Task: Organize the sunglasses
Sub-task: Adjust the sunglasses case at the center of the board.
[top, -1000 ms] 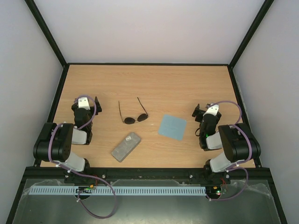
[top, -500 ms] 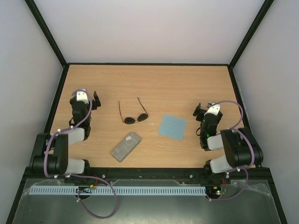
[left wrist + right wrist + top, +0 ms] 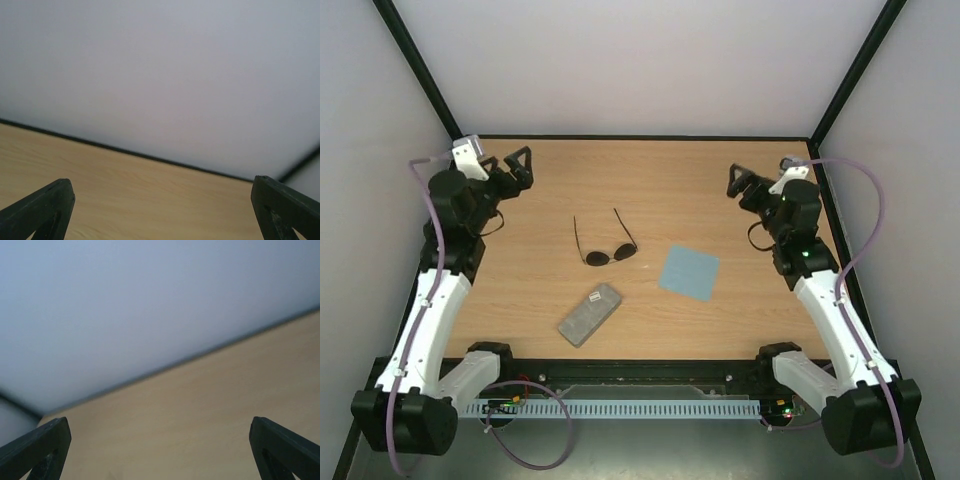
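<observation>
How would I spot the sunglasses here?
Near the middle of the light wooden table, small wire-framed sunglasses with round dark lenses lie left of a flat blue-grey square cloth and beyond a grey rectangular case. Only they have two thin arms, pointing towards the far wall.

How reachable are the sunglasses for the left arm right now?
Probably yes. The sunglasses lie alone on the table, case and cloth apart from them; the left pincer, open, has nothing between it and them.

Sunglasses and two other loose items lay on a light wooden tabletop (image 3: 660, 180).
A grey rectangular case (image 3: 590, 314) sat tilted at seven o'clock from centre; a flat blue-grey square cloth (image 3: 688, 272) lay apart, at its two o'clock.
</observation>
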Controlling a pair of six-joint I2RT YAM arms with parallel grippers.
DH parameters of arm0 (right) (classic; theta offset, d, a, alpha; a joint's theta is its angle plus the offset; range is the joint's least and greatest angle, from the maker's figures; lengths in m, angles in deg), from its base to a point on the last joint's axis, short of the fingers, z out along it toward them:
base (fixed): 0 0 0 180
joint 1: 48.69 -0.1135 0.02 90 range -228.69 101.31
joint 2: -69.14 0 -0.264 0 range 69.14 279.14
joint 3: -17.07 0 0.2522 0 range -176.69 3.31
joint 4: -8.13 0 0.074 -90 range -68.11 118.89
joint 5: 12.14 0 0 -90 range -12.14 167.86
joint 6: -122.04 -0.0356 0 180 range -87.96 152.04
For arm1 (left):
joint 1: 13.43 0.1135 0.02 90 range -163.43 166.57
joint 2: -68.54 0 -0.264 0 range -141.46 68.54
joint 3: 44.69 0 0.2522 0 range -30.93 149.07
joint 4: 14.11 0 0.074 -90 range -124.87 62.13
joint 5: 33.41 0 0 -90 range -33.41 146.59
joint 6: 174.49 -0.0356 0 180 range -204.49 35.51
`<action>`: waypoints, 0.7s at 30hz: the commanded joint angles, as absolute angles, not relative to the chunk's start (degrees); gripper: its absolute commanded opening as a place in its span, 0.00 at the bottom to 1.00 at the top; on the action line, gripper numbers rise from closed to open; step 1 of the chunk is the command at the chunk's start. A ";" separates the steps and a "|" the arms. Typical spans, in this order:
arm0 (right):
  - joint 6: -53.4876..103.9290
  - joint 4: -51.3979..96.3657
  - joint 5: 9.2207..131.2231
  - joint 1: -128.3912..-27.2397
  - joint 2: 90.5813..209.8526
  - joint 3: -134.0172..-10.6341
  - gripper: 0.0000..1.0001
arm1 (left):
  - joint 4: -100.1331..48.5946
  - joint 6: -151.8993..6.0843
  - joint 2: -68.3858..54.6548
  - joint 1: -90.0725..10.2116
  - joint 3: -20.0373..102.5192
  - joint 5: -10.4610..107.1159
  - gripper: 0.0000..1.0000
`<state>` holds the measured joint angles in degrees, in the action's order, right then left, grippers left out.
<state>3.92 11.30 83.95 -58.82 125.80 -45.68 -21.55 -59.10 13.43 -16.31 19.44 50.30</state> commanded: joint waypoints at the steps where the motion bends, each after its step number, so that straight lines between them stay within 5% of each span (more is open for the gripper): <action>1: -7.22 30.64 54.20 -58.42 125.42 -44.07 0.99 | -44.52 -49.28 11.17 -15.80 24.53 26.72 0.99; 4: -13.76 28.02 40.89 -59.51 123.69 -39.40 0.98 | -39.11 -47.56 13.85 -15.59 15.49 11.42 1.00; 8: -18.64 29.87 44.61 -66.75 118.69 -36.08 0.99 | -44.89 -48.40 25.11 -17.07 12.03 15.49 1.00; 17: -18.80 39.03 54.28 -79.40 122.05 -38.65 0.99 | -55.24 -49.25 27.97 -17.96 6.23 15.27 1.00; 21: -21.55 40.78 60.63 -87.94 125.48 -39.40 0.99 | -62.75 -51.27 32.65 -18.18 7.00 25.59 0.99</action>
<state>-18.57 35.67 54.77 -81.16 122.78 -37.27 -54.53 -49.66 28.36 -17.99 7.44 19.66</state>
